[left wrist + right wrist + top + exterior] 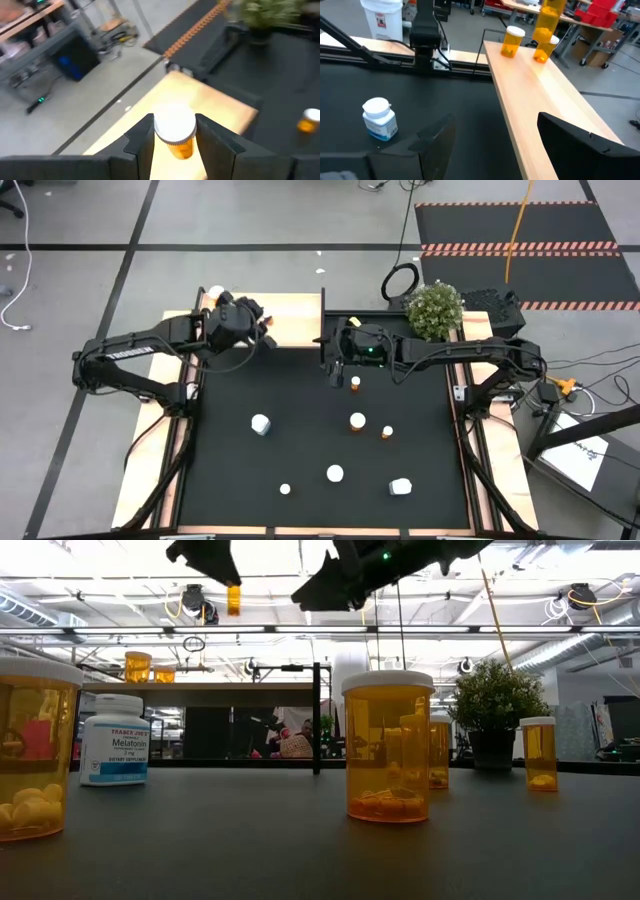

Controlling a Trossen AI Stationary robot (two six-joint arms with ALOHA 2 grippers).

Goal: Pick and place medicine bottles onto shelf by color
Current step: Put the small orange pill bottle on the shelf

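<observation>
we see the left gripper (173, 145) clamped on a small orange bottle (176, 134) with a white cap, held above the shelf (295, 315) at about 11 o'clock on the table, probably to set it with the two orange bottles (512, 41) already standing on the wood. the right gripper (492, 142) sits near 12 o'clock just past the shelf edge, jaws wide and holding nothing, likely about to go for another bottle. on the black mat (230, 470) several bottles wait: orange ones (357, 421) near centre, white ones (261, 424) around 9 and 4 o'clock. the nearest orange bottle (388, 745) has pills in the bottom; a white melatonin bottle (114, 739) is opaque, contents unknown.
</observation>
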